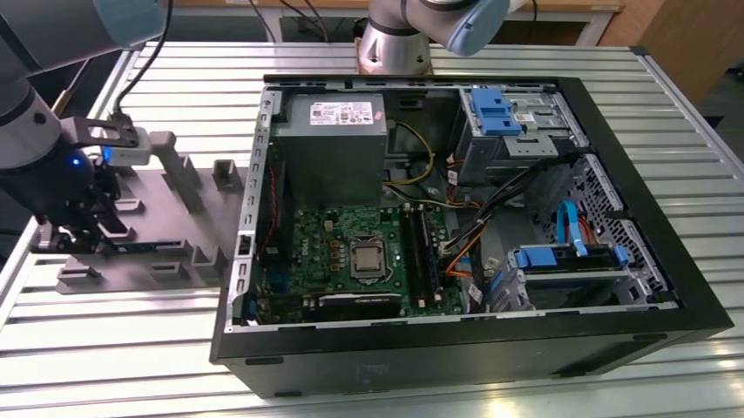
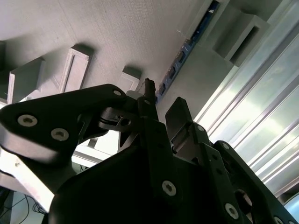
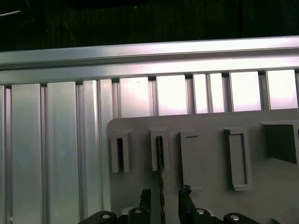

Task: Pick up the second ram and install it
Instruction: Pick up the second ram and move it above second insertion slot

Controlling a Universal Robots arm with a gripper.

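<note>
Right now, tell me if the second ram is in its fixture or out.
In: the second ram stands on edge in the fixture plate slot.

Bright even light, glare on table (image 1: 500, 402) (case (image 1: 465, 348) interior shadowed)

Second ram (image 2: 183, 52) in the fixture plate (image 1: 163, 231) on the table (image 1: 117, 348), at the exterior view's left of the computer case (image 1: 465, 348)

Raised grey blocks (image 3: 190, 159) on the fixture plate (image 3: 210, 123) flank the second ram (image 3: 161, 186), leaving narrow gaps beside it.
</note>
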